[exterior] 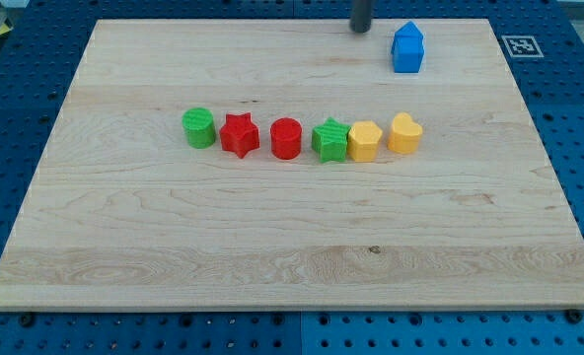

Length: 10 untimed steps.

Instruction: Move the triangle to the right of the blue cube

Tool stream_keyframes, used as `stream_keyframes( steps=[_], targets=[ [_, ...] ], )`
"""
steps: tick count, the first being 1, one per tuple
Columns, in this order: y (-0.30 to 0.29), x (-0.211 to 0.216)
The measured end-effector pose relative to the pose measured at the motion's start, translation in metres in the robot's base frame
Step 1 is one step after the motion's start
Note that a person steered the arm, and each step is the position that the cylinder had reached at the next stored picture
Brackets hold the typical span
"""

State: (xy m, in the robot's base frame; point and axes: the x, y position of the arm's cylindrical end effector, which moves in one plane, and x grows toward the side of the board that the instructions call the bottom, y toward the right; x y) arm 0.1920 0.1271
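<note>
Wooden and pale, the table (124, 237) fills most of the view, resting on a blue perforated base (6, 108), with a small black-and-white marker (522, 45) at its corner in the view's top right. Largest of the things on it is a row of six blocks across the middle, running from the view's left: a green cylinder (199, 127), a red star (239, 134) just beside it, a red cylinder (286, 138), a green star (329, 139), a yellow hexagon-like block (365, 141) touching that star, and a yellow heart (404, 133) just beside the hexagon. Well apart from the row, near the view's top edge and toward the right, two blue pieces sit together: the blue cube (407, 56) with the blue triangle (408, 35) touching its far side, toward the view's top. Smallest in view is the dark rod; my tip (360, 30) stands near the top edge, just to the view's left of the triangle and apart from it. No end effector with jaws shows here, only this plain rod end, touching no block
</note>
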Motion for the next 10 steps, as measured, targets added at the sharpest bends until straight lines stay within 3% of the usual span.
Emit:
stream_keyframes(
  steps=[2,6,8,10],
  targets=[
    [0.022,0.014],
    [0.05,0.09],
    [0.056,0.058],
    [0.091,0.077]
  ],
)
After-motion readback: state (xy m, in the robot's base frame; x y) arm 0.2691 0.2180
